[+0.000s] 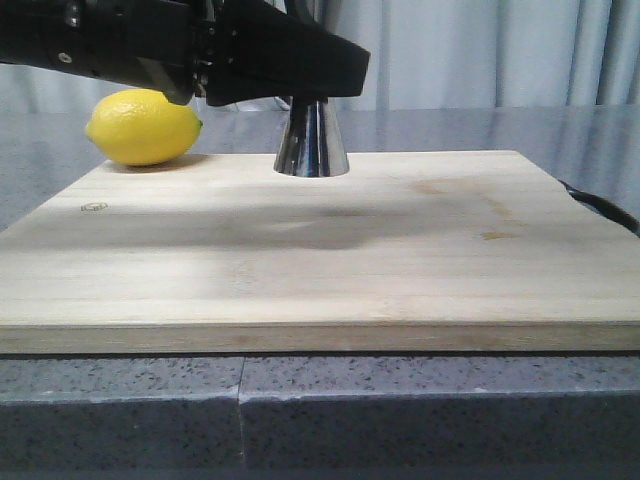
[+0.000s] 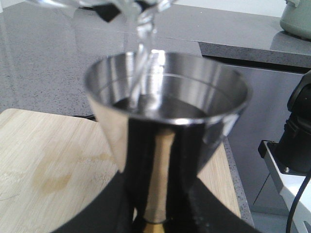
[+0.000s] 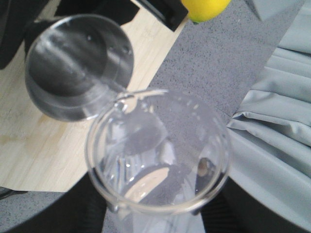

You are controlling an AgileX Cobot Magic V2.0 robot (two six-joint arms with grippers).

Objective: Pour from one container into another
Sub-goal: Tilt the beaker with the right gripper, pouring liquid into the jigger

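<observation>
The steel jigger [image 1: 312, 140] is held in the air above the wooden board [image 1: 300, 250]; only its lower cone shows under a black arm. My left gripper [image 2: 158, 213] is shut on the jigger [image 2: 165, 126] near its gold band, with black fingers on both sides. The clear glass beaker [image 3: 158, 150] is tilted, with its lip over the jigger's open mouth [image 3: 77, 63]. My right gripper [image 3: 155, 213] is shut on the beaker. A thin clear stream [image 2: 142, 53] falls from the beaker's lip [image 2: 131, 6] into the jigger, where liquid pools.
A yellow lemon [image 1: 143, 127] lies at the board's back left corner, close to the jigger. The board rests on a grey speckled counter [image 1: 320, 400]. A black cable [image 1: 600, 210] runs past its right edge. Grey curtains [image 1: 480, 50] hang behind.
</observation>
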